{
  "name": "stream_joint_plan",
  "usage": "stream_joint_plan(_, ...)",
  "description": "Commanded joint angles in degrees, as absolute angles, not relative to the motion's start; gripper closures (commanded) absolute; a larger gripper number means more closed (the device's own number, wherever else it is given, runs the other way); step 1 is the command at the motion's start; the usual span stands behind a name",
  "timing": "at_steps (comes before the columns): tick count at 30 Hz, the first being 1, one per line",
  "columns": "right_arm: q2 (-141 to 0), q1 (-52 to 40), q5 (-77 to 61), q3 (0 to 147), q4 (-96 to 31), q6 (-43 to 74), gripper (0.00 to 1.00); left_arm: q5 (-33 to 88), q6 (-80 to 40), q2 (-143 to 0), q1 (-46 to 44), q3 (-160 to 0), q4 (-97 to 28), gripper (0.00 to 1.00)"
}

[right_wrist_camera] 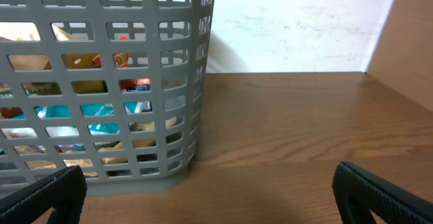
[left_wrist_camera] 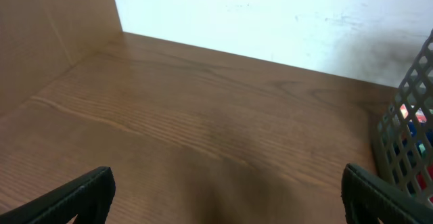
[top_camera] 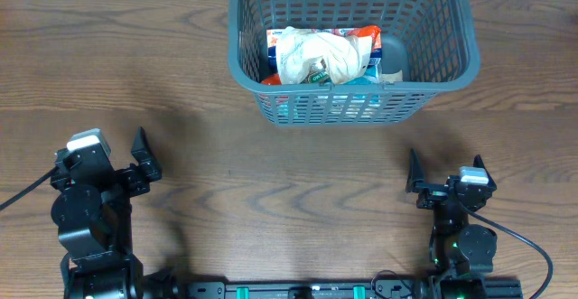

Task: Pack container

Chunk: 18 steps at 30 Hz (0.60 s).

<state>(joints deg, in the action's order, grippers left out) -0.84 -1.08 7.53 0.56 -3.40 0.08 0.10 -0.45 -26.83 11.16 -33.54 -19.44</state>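
The container, a grey lattice basket, stands at the back middle of the table with several snack packages piled inside. In the right wrist view the container fills the left half, with colourful packets showing through its slots. Only a corner of the container shows at the right edge of the left wrist view. My left gripper rests open at the front left, nothing between its fingers. At the front right, my right gripper is also open and empty, well short of the basket.
The table is brown wood. A white wall rises behind it. A brown side panel borders the left and another the right.
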Motion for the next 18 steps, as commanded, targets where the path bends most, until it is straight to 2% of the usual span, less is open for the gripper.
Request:
stream_joint_plan(1,-0.3,-0.8,8.1,0.3,-3.5,1.3,0.01,0.9,-1.4,-26.5,11.2,-33.4,-19.2,0.01)
stream_joint_plan(6,-0.3,-0.8,8.1,0.3,-3.5,1.3,0.01,0.9,-1.4,-25.8,10.0,-33.4,-21.2,0.01)
stream_joint_plan(12,-0.3,-0.8,8.1,0.3,-3.5,1.3,0.01,0.4,-1.3,-20.7,-0.5,-33.0,-23.6,0.01)
stream_joint_plan(15,-0.3,-0.8,8.1,0.3,-3.5,1.3,0.01,-2.2,-1.2,-18.0,-3.3,-31.9,-20.6,0.01)
stream_joint_plan(18,-0.3,-0.8,8.1,0.3,-3.5,1.3,0.01,-3.8,-1.0,-15.0,-4.4,-27.6,-12.4,0.01)
